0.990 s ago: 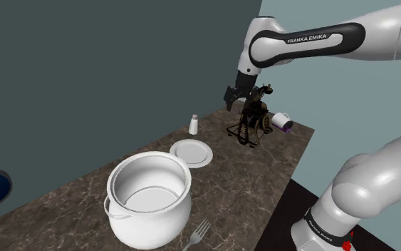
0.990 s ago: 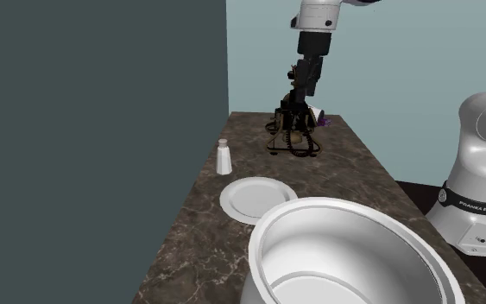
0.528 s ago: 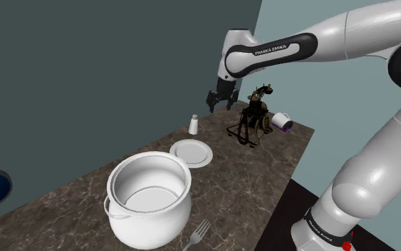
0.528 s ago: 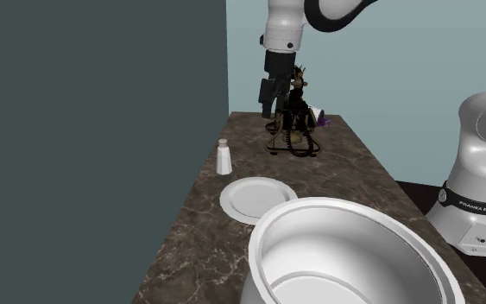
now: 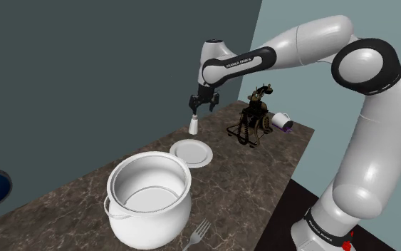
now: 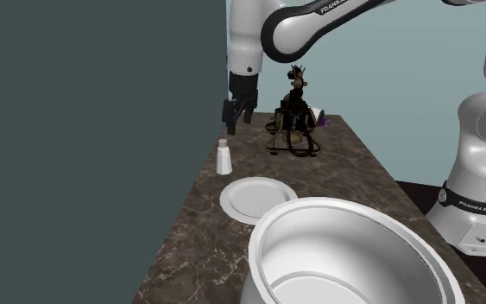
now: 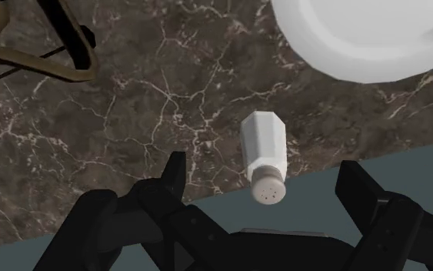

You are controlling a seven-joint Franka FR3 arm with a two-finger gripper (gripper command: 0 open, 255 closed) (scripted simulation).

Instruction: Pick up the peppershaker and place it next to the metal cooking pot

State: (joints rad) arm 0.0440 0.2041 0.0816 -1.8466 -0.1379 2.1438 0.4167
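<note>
Claw (image 5: 203, 108) has shifted off the dark ornament (image 5: 254, 118) to above the peppershaker (image 5: 193, 125) at the tabletop's (image 5: 263, 167) wall-side edge, fingers released

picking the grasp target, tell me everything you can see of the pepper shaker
The pepper shaker is a small white bottle with a faceted body and a tan cap pierced by tiny holes. It stands upright near the edge of the dark marbled counter, close to the white plate but apart from it. Nothing besides the counter touches it: the gripper hangs above it with its jaws open.
</note>
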